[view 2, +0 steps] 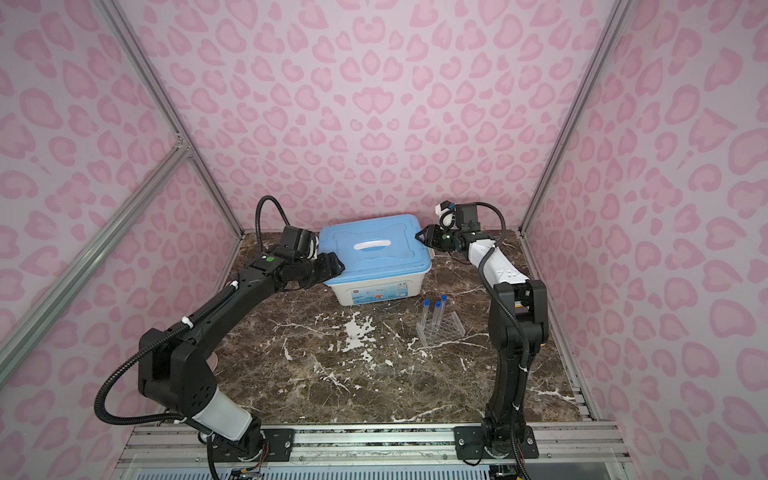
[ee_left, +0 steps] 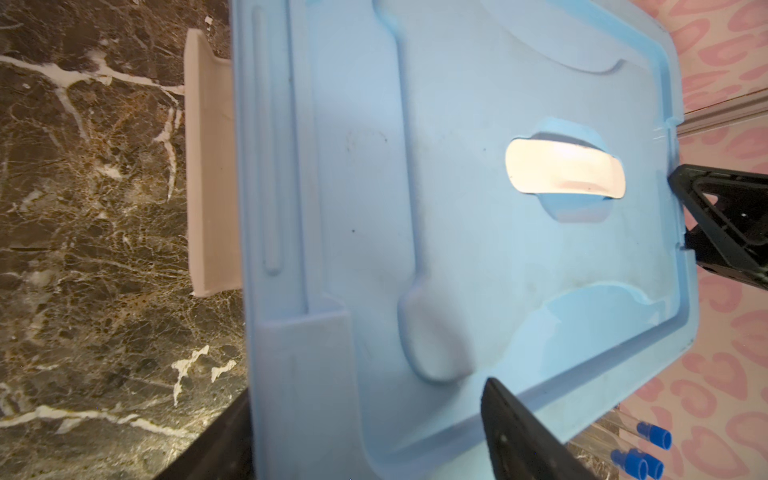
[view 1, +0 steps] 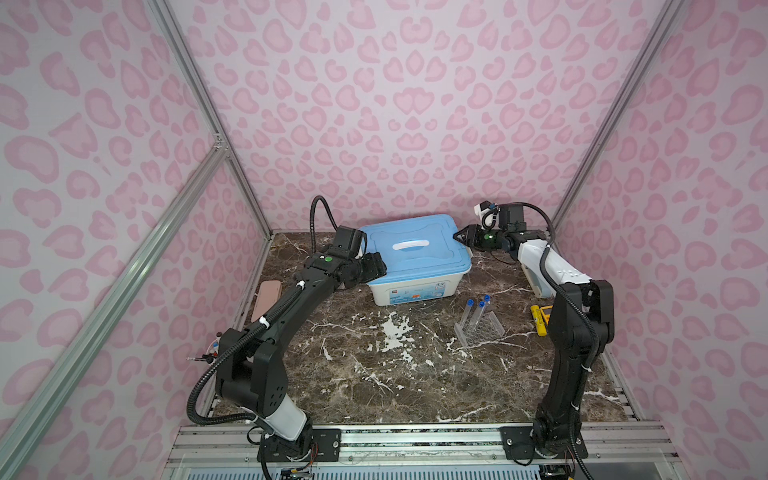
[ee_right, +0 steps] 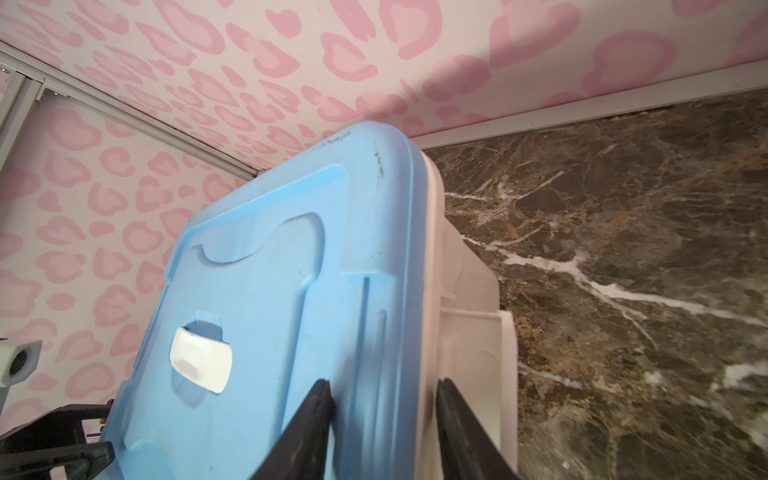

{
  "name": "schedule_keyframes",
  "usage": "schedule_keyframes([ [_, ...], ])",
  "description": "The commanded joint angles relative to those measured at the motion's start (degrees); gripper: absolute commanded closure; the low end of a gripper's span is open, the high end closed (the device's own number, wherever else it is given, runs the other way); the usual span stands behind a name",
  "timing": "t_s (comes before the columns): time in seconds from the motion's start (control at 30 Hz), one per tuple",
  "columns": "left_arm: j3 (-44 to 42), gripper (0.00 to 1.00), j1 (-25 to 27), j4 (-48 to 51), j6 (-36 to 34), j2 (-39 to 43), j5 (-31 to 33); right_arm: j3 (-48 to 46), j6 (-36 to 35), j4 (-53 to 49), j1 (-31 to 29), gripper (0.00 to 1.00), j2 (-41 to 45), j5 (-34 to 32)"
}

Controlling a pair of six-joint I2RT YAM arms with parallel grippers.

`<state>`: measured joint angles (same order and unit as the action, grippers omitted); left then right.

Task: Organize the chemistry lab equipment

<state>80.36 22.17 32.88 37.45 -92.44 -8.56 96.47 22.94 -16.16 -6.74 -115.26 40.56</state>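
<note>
Box (view 1: 419, 289) opening: lid (view 1: 415, 253) not yet lifted

Position. White box with a blue lid sits at the far centre of the worktop (view 1: 374, 382), and the lid appears seated. Three blue-capped tubes (view 1: 475, 311) stand in a clear rack (view 1: 484, 332), near and right of the box and apart from it. Other items are visible beside the arms.

Hands. The right hand (view 1: 456, 237) is closed on the lid's right edge, with one finger on top and one under the rim. The left hand (view 1: 379, 266) is wide open around the left edge, not clamped.

Recommendation. The left hand should seat on the rim as deeply as the right before any lift. Both should then rise together and level, since a one-sided pull would likely tilt the lid or drag the box. The white latch (ee_left: 210, 166) juts outward and looks released. Carry the lid clear of the tubes.

Surroundings. Dark, veined, marble-look surface, smooth and probably slippery. Pink spotted walls and a metal frame close in on three sides.
</note>
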Motion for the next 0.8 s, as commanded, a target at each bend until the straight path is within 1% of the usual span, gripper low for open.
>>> schedule_keyframes([
  [0.0,0.19,0.2,0.37,-1.0,-0.98,-0.61,-1.07,-0.59,0.09,-0.05,-0.02,0.57,0.13,0.58],
  [0.5,-0.16,0.21,1.29,-1.1,-1.5,-0.9,1.13,-1.74,-1.01,-1.19,0.06,0.57,1.36,-0.13],
  [0.6,-0.03,0.17,0.95,-0.65,-1.33,-0.98,1.55,-1.31,-1.51,-1.89,0.06,0.54,1.43,-0.47],
  [0.67,-0.41,0.11,0.55,-0.65,-1.42,-0.08,2.26,-1.02,-2.15,-2.55,0.11,0.51,1.76,-0.64],
  [0.73,-0.9,0.01,0.41,-1.13,-1.76,1.62,3.34,-0.93,-2.78,-2.83,0.15,0.48,2.31,-1.08],
  [0.77,-0.96,0.02,0.38,-1.19,-2.13,2.43,3.56,-0.85,-2.93,-3.04,0.34,0.46,2.45,-1.26],
])
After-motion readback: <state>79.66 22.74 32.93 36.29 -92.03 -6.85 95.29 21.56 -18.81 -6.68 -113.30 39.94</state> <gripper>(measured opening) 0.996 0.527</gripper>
